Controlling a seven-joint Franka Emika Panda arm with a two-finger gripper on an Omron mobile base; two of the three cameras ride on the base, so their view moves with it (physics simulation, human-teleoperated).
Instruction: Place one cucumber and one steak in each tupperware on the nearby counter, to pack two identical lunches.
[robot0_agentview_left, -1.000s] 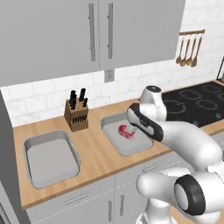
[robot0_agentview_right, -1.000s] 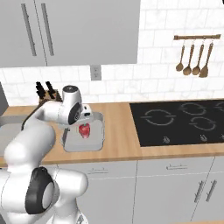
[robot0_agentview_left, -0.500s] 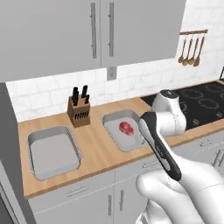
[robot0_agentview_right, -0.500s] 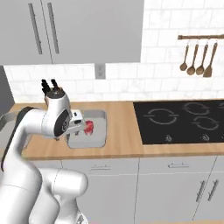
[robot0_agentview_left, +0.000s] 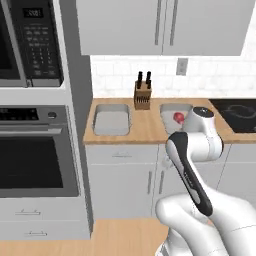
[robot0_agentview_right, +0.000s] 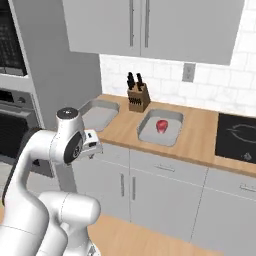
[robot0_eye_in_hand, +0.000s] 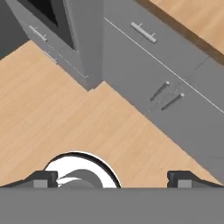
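Two grey tupperware trays lie on the wooden counter (robot0_agentview_left: 150, 132). The left tupperware (robot0_agentview_left: 111, 121) (robot0_agentview_right: 99, 112) holds nothing that I can see. A red steak (robot0_agentview_left: 178, 117) (robot0_agentview_right: 162, 125) rests in the right tupperware (robot0_agentview_left: 170, 108) (robot0_agentview_right: 150, 133). The cucumber is out of view. My gripper (robot0_eye_in_hand: 113, 177) is open with nothing between its fingertips (robot0_eye_in_hand: 42, 178). It hangs off the counter, in front of the cabinet fronts, and looks down at the wooden floor.
A knife block (robot0_agentview_left: 143, 95) (robot0_agentview_right: 136, 98) stands between the trays at the back. The black stovetop (robot0_agentview_left: 239, 113) (robot0_agentview_right: 237, 137) lies to the right. A tall oven column (robot0_agentview_left: 37, 130) with a microwave flanks the counter's left end. Grey cabinet doors (robot0_eye_in_hand: 175, 83) run below the counter.
The whole picture has shifted: the base has backed away from the counter and the arm has pulled back from the right tray. The steak stays in that tray. The gripper stays open.
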